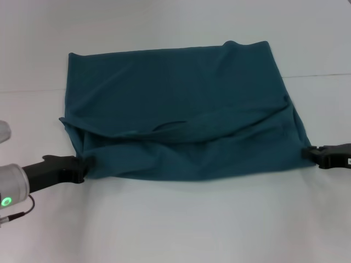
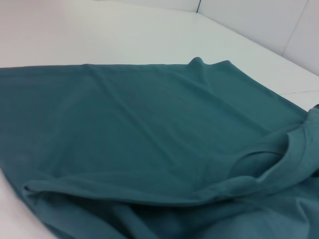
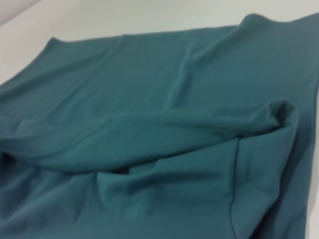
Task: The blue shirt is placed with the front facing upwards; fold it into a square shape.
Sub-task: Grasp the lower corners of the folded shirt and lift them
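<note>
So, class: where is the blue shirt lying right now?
In the head view the blue shirt lies partly folded at the middle of the white table, between the left end effector at its near left corner and the right end effector at its near right corner.

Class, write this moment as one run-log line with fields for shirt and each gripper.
blue shirt: partly folded, plain side up, on white table | left gripper: at near left corner | right gripper: at near right corner
</note>
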Robot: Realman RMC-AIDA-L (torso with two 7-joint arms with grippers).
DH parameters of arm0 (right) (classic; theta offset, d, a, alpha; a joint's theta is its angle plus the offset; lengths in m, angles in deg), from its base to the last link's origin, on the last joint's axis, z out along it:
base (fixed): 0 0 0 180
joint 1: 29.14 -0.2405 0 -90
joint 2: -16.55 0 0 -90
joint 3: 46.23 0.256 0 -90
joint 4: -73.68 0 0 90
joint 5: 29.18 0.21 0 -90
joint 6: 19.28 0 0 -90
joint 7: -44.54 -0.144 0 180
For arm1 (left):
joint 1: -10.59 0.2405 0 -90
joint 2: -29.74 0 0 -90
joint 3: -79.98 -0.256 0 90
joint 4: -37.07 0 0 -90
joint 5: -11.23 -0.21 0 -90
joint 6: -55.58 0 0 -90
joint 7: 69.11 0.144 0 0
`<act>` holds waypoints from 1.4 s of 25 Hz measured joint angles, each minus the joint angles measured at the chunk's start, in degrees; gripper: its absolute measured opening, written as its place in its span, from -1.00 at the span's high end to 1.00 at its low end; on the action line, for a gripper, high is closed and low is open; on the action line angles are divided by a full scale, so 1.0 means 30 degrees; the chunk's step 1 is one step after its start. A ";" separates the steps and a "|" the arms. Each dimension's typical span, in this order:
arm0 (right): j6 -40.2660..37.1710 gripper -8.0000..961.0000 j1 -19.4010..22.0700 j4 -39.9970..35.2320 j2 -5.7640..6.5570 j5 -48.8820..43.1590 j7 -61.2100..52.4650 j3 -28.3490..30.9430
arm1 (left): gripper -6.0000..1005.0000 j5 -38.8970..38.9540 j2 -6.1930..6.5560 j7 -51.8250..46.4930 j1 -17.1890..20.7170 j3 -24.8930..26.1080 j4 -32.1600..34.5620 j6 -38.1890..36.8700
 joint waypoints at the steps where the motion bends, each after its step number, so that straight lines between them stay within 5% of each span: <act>1: -0.0123 0.30 0.0030 -0.0138 0.0002 0.0031 -0.0082 0.0113 | 0.89 0.0000 0.0203 -0.0064 -0.0028 0.0253 0.0106 -0.0128; 6: -0.1078 0.77 0.0107 -0.0368 0.0146 0.0062 -0.0400 0.1139 | 0.88 0.0001 0.0514 -0.0117 -0.0297 0.0820 0.0686 -0.0244; 19: -0.2534 0.92 0.0729 -0.0695 0.0405 0.0059 -0.0498 0.2249 | 0.86 -0.1197 0.2055 -0.1272 -0.1472 0.0843 0.2954 -0.1831; 35: -0.2682 0.92 0.0818 -0.0699 0.0181 -0.0033 -0.0480 0.2262 | 0.84 -0.1946 0.1397 -0.1637 -0.1233 0.0893 0.1900 -0.2790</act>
